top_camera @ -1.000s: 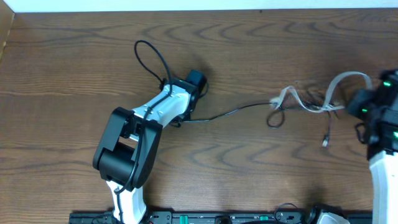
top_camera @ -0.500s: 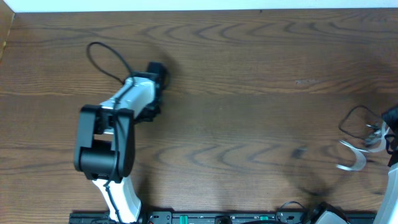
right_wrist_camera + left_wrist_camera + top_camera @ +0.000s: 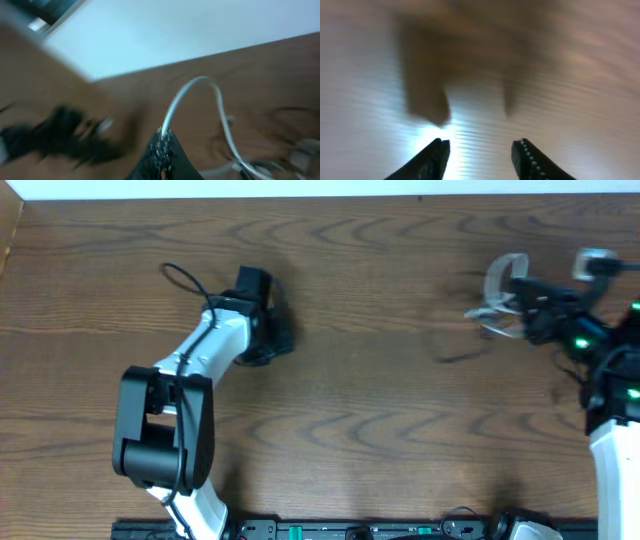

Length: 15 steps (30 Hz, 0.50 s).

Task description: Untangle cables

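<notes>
My right gripper [image 3: 162,139] is shut on the white cable [image 3: 186,92], which arcs up from the fingertips and falls away to the right. Overhead, that gripper [image 3: 527,298] is lifted at the back right, with the white cable [image 3: 498,277] looped to its left. My blurred black left gripper shows at the left of the right wrist view, and a faint dark streak [image 3: 455,358] shows below the loop overhead. My left gripper [image 3: 480,146] is open over bare wood with nothing between its fingers. Overhead it [image 3: 270,335] sits left of centre, far from the cables.
The wooden table [image 3: 380,430] fills the overhead view, with a pale wall strip [image 3: 300,188] along its far edge. A thick black cord [image 3: 182,277] fixed to the left arm loops beside it. The right wrist view and the cables are motion-blurred.
The right gripper swung from the right edge up toward the back right, carrying the white cable and the tangle. The left gripper opened wider and shifted slightly right. A second ago it was at a black cable.
</notes>
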Motion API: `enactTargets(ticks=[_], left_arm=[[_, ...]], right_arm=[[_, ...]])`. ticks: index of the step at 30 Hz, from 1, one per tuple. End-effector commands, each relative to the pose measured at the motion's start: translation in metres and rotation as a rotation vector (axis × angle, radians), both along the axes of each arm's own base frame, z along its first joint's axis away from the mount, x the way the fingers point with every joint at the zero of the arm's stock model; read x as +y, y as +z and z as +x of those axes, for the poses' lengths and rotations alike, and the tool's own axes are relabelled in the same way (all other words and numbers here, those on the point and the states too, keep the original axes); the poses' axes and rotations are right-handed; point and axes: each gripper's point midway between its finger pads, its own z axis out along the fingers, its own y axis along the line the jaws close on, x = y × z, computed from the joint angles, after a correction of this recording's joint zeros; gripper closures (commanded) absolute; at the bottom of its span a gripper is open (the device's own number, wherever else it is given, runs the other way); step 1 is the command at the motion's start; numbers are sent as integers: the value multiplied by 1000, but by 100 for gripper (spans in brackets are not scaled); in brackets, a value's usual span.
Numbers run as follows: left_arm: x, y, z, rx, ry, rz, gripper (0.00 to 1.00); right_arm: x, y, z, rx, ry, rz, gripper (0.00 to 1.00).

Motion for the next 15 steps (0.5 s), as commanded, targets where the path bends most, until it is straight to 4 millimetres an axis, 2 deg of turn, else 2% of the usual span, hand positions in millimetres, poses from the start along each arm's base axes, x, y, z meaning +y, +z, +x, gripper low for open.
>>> enactTargets(ticks=[1,5,7,9,11,15], left_arm=[[-60,25,-15,-5,-175,-269,49],[-93,34,-23,-33,-274,-345,47],[-100,33,-26,-41,-298,-324,47],[-102,30,-28,-41,-306,-297,47],[-101,26,-29,-44,-308,-253,47],[-93,18,-25,-70,-300,-149,47]], right_arm=[[43,9,-14,-42,177,2,99],[67,5,-16,-32,207,-22,99],[66,-5,-11,2,151,-55,99],[52,-22,-4,67,44,-103,96],[29,-43,1,152,-94,-173,88],[-2,-77,-3,287,-250,-287,79]])
